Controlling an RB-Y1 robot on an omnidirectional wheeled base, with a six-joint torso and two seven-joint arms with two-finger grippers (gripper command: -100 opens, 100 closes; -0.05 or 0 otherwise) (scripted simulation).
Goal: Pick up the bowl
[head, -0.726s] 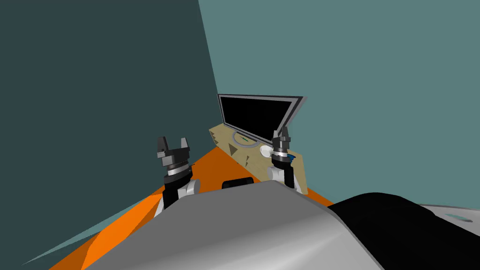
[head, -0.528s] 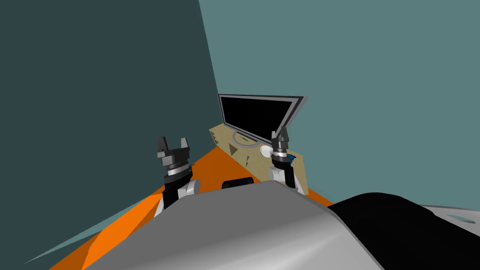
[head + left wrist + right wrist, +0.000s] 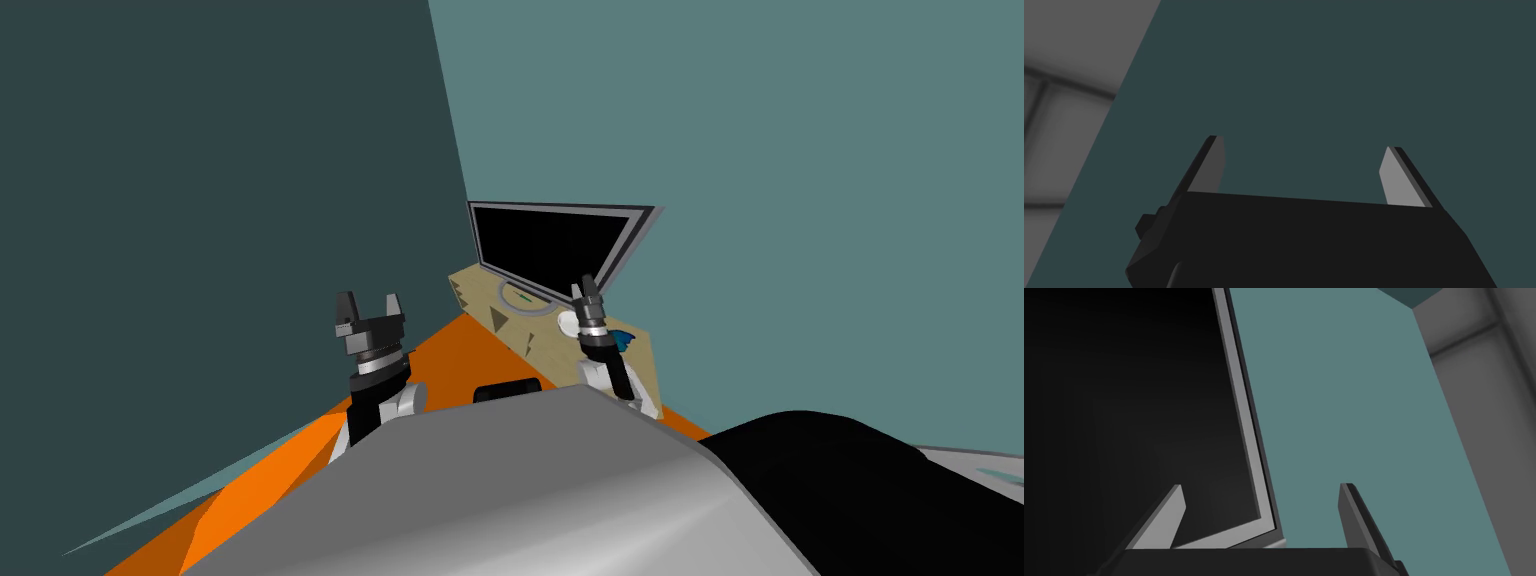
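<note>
Reach was the step in hand, as I judged it, with nothing grasped yet. The right pincer (image 3: 585,288) stood over the tan table (image 3: 548,352), its tips pointing up toward the monitor (image 3: 545,245) rather than down at the tabletop. In the right wrist view this pincer (image 3: 1261,488) was released, its two fingers (image 3: 1174,515) standing well apart and bare, with the monitor's dark screen (image 3: 1124,413) and grey frame ahead of them.

The bowl (image 3: 567,322), which I took to be the small white round thing, lay on the table near the foot of the monitor, just beside the right wrist and below the level of the fingertips. A small blue thing (image 3: 622,340) lay on the other side of that arm; I could not tell what it was.

The left pincer (image 3: 369,300) stood apart from the table, above the orange floor (image 3: 450,355), with its tips up. It was also released, and nothing lay between its fingers (image 3: 1401,180).

The next move, I judged, called for tipping the right pincer down, bringing its spread fingers astride the bowl's rim, then closing and lifting. The monitor stood close by, so that turn needed care.
</note>
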